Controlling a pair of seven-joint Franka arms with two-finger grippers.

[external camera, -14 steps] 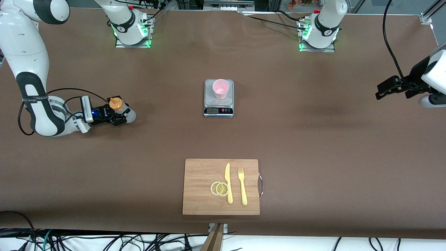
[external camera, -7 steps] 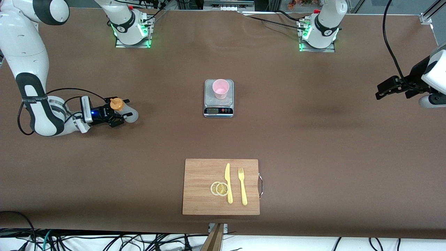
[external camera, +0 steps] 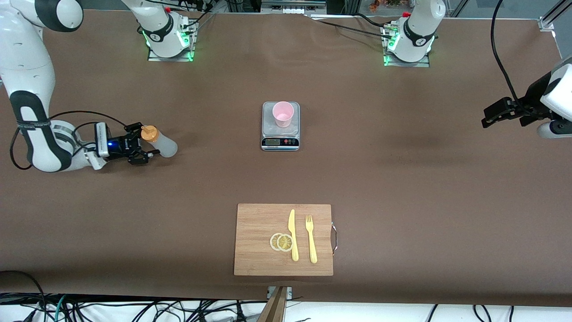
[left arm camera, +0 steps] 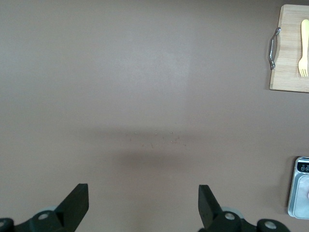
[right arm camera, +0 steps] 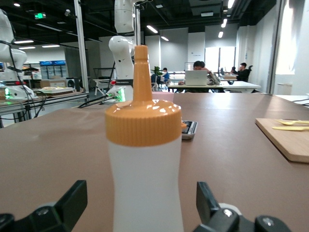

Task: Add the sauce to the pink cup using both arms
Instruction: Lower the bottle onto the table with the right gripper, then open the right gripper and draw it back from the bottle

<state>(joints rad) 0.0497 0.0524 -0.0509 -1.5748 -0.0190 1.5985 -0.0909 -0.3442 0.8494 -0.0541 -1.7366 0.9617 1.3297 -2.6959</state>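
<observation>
At mid-left of the front view the right gripper (external camera: 142, 145) has backed off with fingers spread and empty, leaving the sauce (external camera: 158, 142) upright on the table, so nothing is poured into the cup (external camera: 283, 113) on the scale (external camera: 280, 134) at centre, while the left gripper (external camera: 490, 117) waits open at the right edge.

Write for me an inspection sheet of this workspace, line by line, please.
Surface: brown table, no spills seen.
Job's things: sauce bottle upright toward the right arm's end; pink cup on the scale.
Clutter: cutting board with knife, fork, two lemon slices, nearer the front camera.
Grippers: right gripper open beside the bottle, not gripping; left gripper open, waiting at its table end.
Cables: black cables below the table edge.
Surroundings: people at desks in the right wrist view.
</observation>
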